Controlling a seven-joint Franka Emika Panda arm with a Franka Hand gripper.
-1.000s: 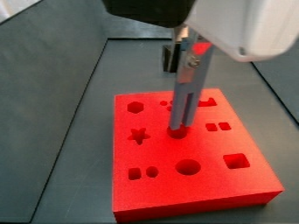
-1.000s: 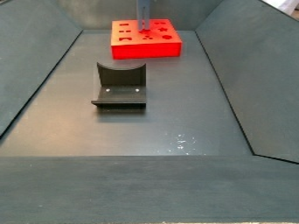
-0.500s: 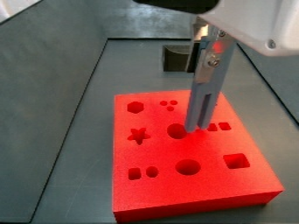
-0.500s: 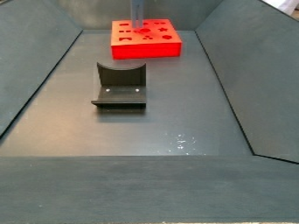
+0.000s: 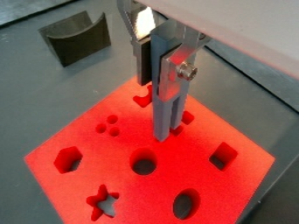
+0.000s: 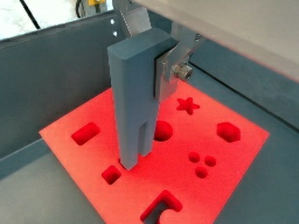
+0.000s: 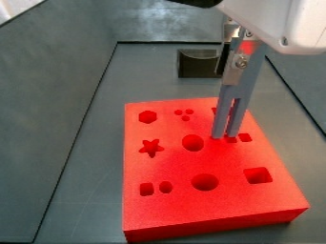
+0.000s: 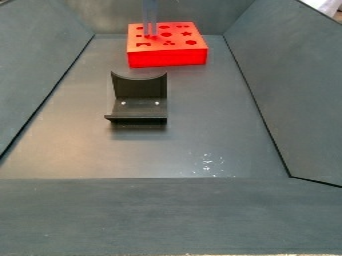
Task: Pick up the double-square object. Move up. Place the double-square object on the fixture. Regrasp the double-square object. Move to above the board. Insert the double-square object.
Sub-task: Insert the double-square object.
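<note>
Grey floor, pincer gripping double-square object over board, fingertips hidden.

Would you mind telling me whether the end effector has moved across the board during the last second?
Yes. In a side view the end effector shifted from the board's central round hole toward the double-square holes.

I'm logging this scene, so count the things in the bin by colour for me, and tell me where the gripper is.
Red: 1, the board.
Dark grey: 1, the fixture.
Pale blue-grey: 1, the double-square object, held upright in the gripper over the board.
Total: 3.
</note>
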